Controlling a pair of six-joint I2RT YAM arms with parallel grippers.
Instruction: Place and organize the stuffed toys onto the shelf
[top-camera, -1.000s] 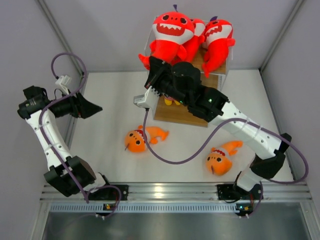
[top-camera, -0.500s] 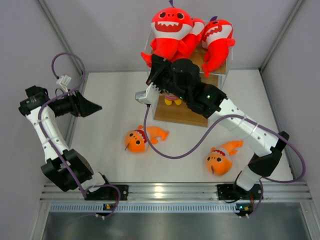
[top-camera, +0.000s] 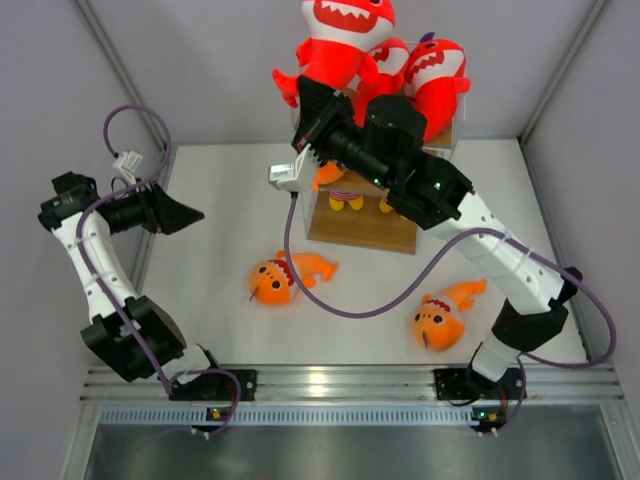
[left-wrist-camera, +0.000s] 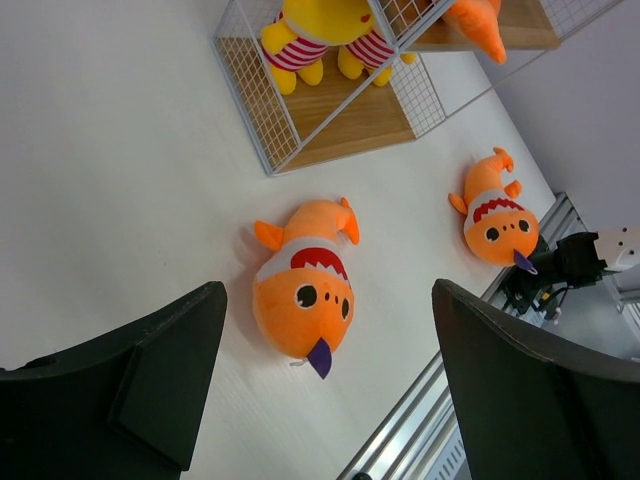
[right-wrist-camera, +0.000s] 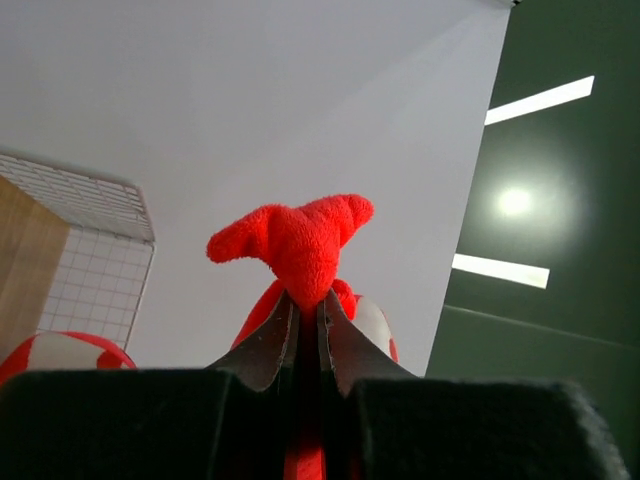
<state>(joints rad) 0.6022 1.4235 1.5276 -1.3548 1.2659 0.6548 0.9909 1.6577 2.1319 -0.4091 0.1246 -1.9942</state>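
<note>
Red shark (top-camera: 345, 30), tail pinched tight in my right gripper (right-wrist-camera: 306, 308), has risen higher above the shelf (top-camera: 365, 228), probably for repositioning, while my left gripper (top-camera: 180, 214) waits spread and empty.

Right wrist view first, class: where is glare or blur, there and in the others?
Right wrist: ceiling lights flare at upper right, red plush tail sharp. Left wrist: fingers nearly black, orange fish crisp. Top external: bright glint on the front rail.

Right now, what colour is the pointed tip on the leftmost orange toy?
Purple; the orange toy shows it best in the left wrist view.
</note>
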